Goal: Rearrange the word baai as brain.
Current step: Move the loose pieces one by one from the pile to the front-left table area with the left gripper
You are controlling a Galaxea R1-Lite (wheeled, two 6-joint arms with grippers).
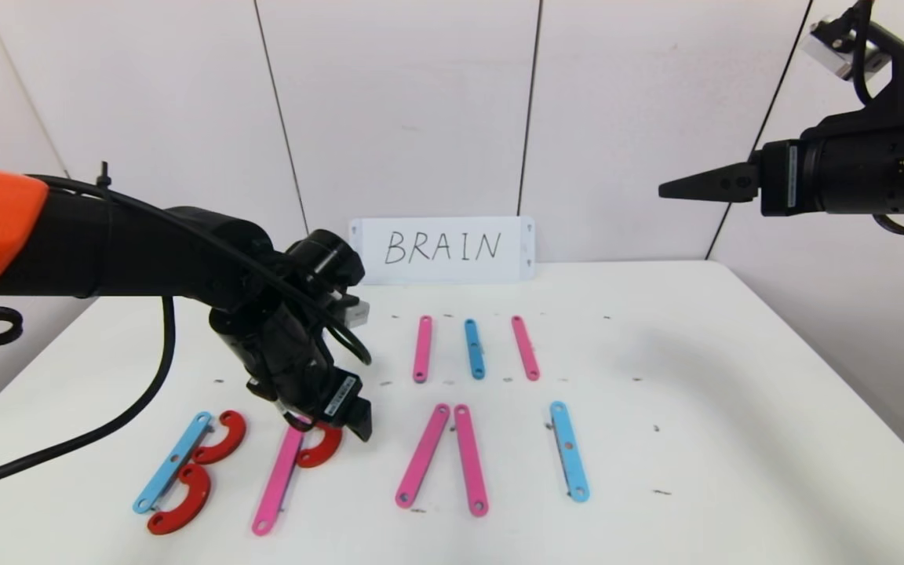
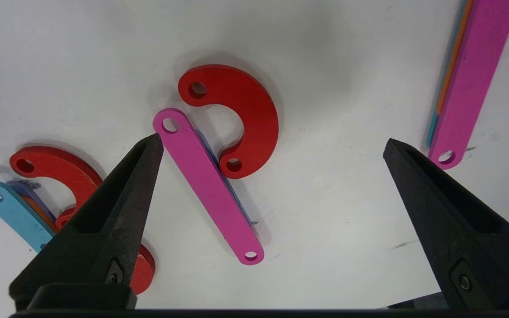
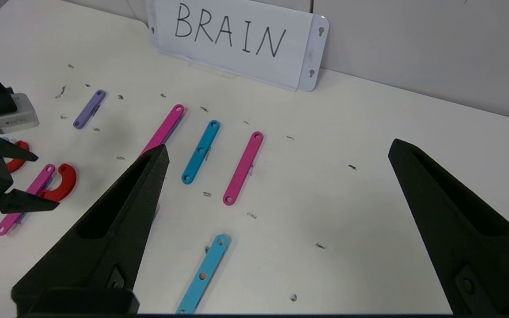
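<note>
Red curved piece [image 2: 245,119] on table beside pink bar [image 2: 210,185], jaws spread above.

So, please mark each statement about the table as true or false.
1. The left gripper is open above a pink bar and a red curve. True.
2. The right gripper holds a blue bar. False: it is open, empty and raised off the table.
3. The card reads BRAIN. True.
4. The red curve lies on top of the card. False: it lies on the table beside the pink bar.
</note>
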